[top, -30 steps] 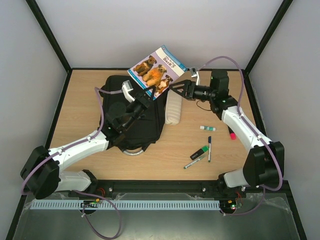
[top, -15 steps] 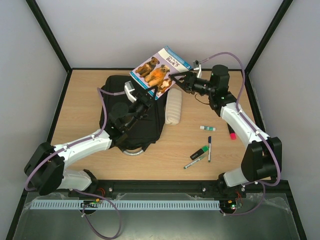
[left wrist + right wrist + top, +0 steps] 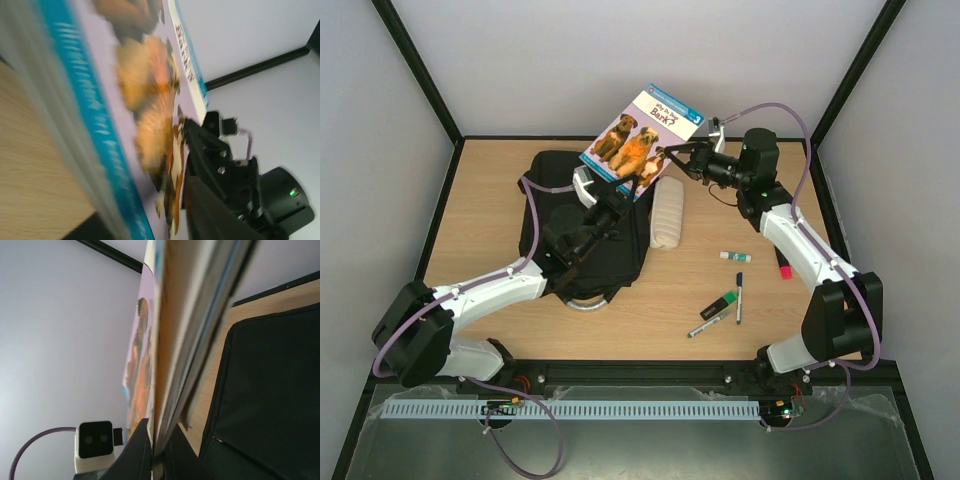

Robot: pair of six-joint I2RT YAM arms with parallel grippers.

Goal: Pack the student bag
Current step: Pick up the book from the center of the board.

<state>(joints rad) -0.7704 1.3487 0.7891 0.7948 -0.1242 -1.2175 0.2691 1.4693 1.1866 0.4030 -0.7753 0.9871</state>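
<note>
— Where was the bag (image 3: 620, 262)?

— It lay flat on the table (image 3: 480, 200), left of the middle and toward the back. The left arm (image 3: 490, 290) reached across it. Its grey loop handle (image 3: 588, 305) pointed at the near edge.

— And the book (image 3: 642, 140)?

— It was up in the air and tilted, its cover with the dogs facing the overhead camera. It hung over the bag's far right corner, between the two arms.

— What held it?

— The right jaws were clenched on its right edge. In the right wrist view the pages (image 3: 185, 340) ran straight down between the fingers (image 3: 135, 452), with the black bag (image 3: 270, 390) behind them.

— The left jaws?

— They sat at the book's bottom edge. I could not tell whether they were gripping it or had let go. The left wrist view was blurred and showed the cover (image 3: 145, 100) close up, with the right arm's black jaws on its far edge.

— Anything else on the table?

— A white pouch (image 3: 667, 217) lay just right of the bag, below the book. Further right were a glue stick (image 3: 734, 257) and a pink marker (image 3: 785, 270). Nearer the front, a dark pen (image 3: 739, 296), a green marker (image 3: 721, 304) and another pen (image 3: 708, 322) lay close together.
</note>
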